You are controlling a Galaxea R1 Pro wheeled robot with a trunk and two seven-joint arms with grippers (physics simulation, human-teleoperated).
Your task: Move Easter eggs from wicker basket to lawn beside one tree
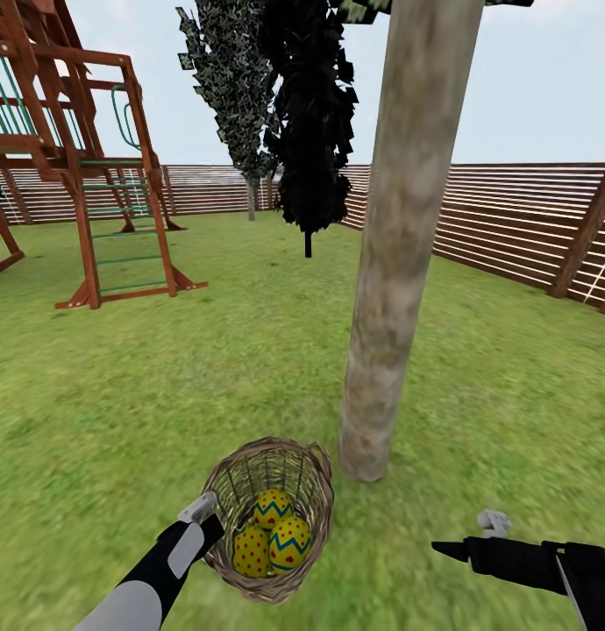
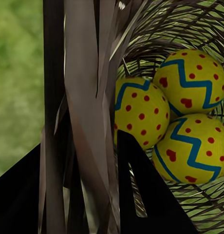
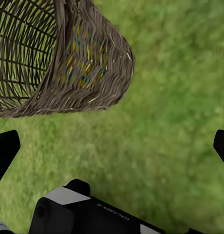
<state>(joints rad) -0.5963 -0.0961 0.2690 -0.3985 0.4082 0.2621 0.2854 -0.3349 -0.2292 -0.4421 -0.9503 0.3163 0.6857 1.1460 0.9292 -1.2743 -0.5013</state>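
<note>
The wicker basket point(image 1: 241, 478) hangs tilted just above the lawn point(image 1: 162, 386), close to the foot of the tree point(image 1: 395, 289) with the thick grey-beige trunk. Three yellow Easter eggs point(image 1: 274, 509) point(image 1: 290, 542) point(image 1: 252, 551) lie inside it, and the left wrist view shows them close up point(image 2: 141, 112) point(image 2: 192, 80) point(image 2: 195, 148). My left gripper point(image 1: 209, 526) point(image 2: 83, 170) is shut on the basket's rim point(image 2: 87, 97), which runs between its black fingers point(image 2: 151, 200). My right gripper point(image 1: 451, 550) point(image 3: 112, 146) is open over grass to the basket's right, and its camera sees the basket's outer wall point(image 3: 87, 63).
A wooden play set point(image 1: 83, 175) stands at the back left. Two dark narrow conifers point(image 1: 311, 131) point(image 1: 237, 88) rise behind the trunk. A brown slat fence point(image 1: 513, 219) closes the yard at the back and right. Open grass lies all around the trunk.
</note>
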